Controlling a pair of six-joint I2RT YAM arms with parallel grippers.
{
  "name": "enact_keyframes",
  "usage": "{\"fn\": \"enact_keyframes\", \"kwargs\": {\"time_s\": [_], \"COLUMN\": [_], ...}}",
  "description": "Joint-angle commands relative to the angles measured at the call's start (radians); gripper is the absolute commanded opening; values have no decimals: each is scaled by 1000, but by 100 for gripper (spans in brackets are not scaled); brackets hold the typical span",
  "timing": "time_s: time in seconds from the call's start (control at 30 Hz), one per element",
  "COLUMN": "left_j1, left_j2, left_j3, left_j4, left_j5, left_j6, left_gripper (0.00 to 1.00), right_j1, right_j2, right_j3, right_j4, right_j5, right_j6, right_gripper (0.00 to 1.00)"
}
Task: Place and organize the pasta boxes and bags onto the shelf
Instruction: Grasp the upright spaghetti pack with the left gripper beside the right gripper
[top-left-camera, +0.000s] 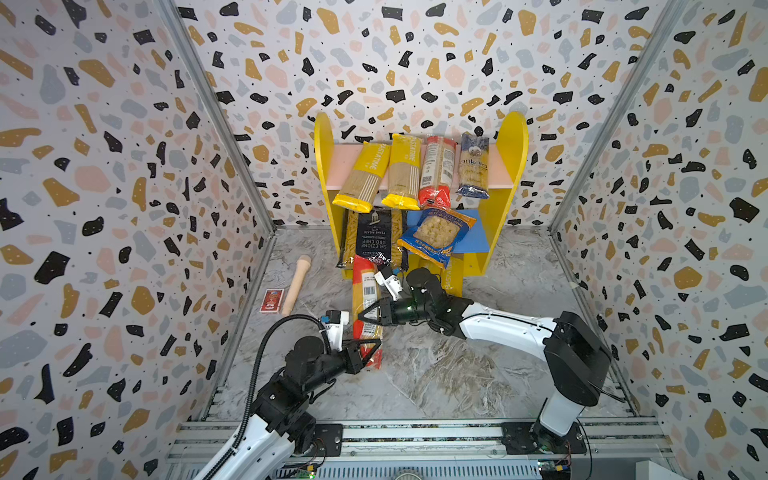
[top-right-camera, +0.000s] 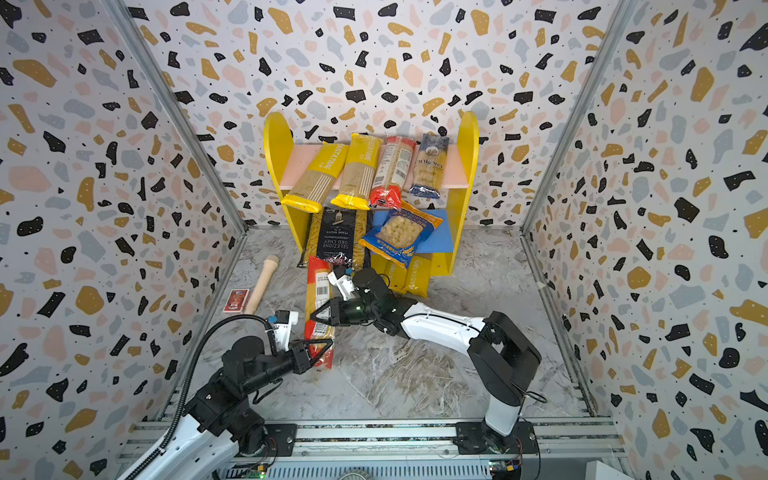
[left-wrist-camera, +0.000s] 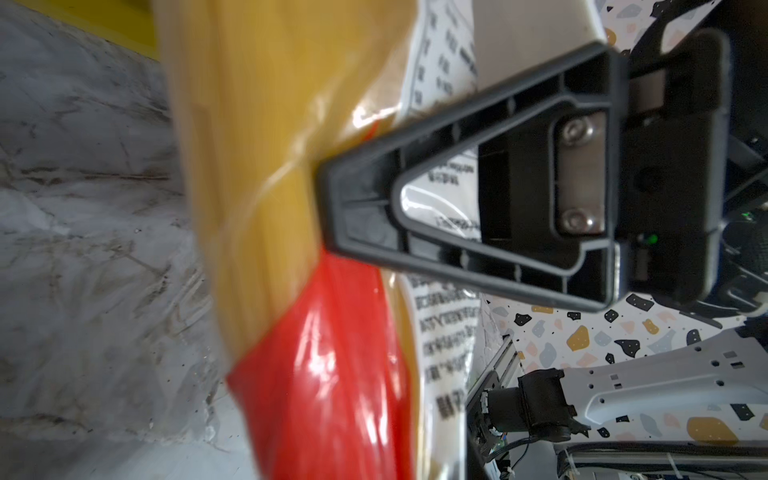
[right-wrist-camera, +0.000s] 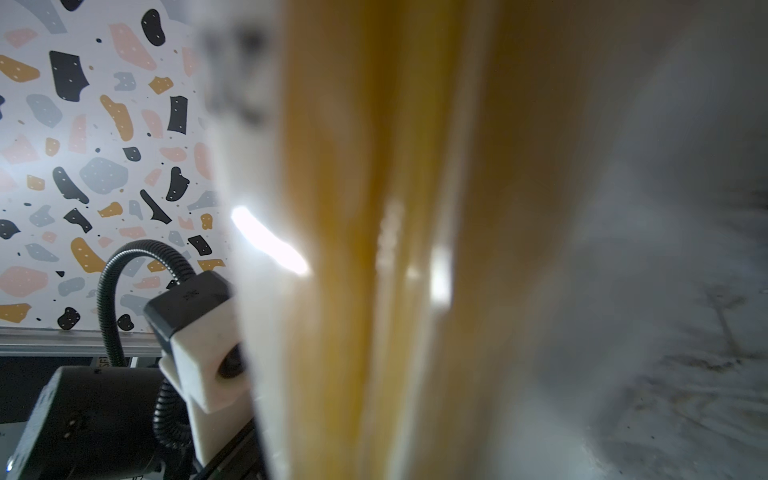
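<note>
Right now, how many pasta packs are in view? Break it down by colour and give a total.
Yellow PASTATIME packs: 4
Red-ended spaghetti packs: 2
Dark-blue ankara pack: 1
Black penne bag: 1
Blue-orange bag: 1
Total: 9

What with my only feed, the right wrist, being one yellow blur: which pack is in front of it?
Observer: A red-ended spaghetti pack; your right end effector grips its middle.
Operator: Is the left arm on it too?
Observer: Yes, the left end effector clamps its near, red end.
Operator: Any room on the shelf?
Observer: Its blue lower board is bare on its right side.
</note>
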Motion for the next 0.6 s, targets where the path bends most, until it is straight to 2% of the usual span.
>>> {"fn": "enact_keyframes", "kwargs": {"time_s": [0.0,0.07,0.17,0.27,0.33,0.57], "left_j1": [-12,-12,-12,-12,-12,-12], "left_j2": [-9,-15,-14,-19,-23,-20], "left_j3": [26,44,63,72,70,77], "left_j4": [40,11,-13,-37,-49,-71], "left_j5": [13,-7,-15,-31,-39,-67], "left_j6": [132,147,158,157,155,157], "left_gripper": [9,1,0,0,0,0], "right_j1": [37,31,9,-18,-35,-87], "right_j2": [-74,-83,-99,-130,-160,-200], "right_j3": [88,74,33,-9,-36,-89], "right_j4": [-2,-14,-1,5,-4,-1], "right_j5": [-48,-44,-45,-44,-22,-26], "right_j6": [24,20,34,30,14,-3], "right_gripper": [0,0,8,29,39,51]}}
